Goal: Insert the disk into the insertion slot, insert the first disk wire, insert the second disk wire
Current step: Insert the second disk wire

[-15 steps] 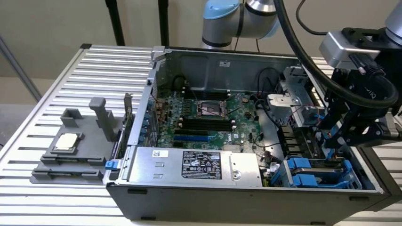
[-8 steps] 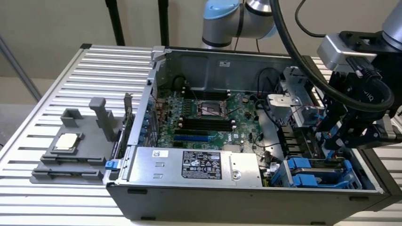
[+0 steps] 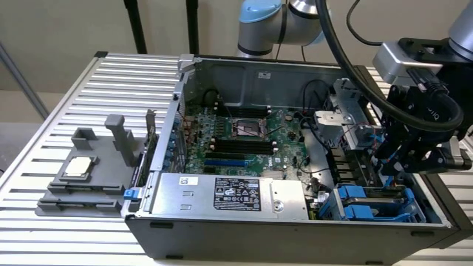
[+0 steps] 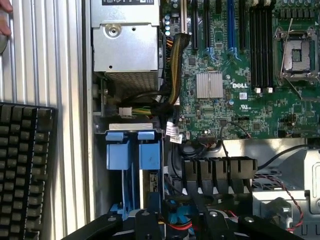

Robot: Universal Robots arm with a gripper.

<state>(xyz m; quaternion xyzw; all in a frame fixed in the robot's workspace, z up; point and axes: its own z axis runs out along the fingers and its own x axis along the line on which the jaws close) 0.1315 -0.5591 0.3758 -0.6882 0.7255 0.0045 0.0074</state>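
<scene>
Disk wasn't identifiable. Insertion slot [image 3: 373,202], blue plastic rails and tabs in thin metal, sat at the dark grey case's [image 3: 296,244] front corner, exterior view's right, beside the boxy silver power supply [image 3: 229,194]. Gripper [image 3: 402,160] hovered above the bay; fingers were partly open. Green board [image 4: 240,65] lay flat on the case floor. The ribbed aluminium counter [image 3: 66,100] carried the case.

Blue-railed insertion slot [image 3: 373,202] (case corner)

Insertion slot [image 3: 378,203] beside power supply [image 3: 229,195]
</scene>
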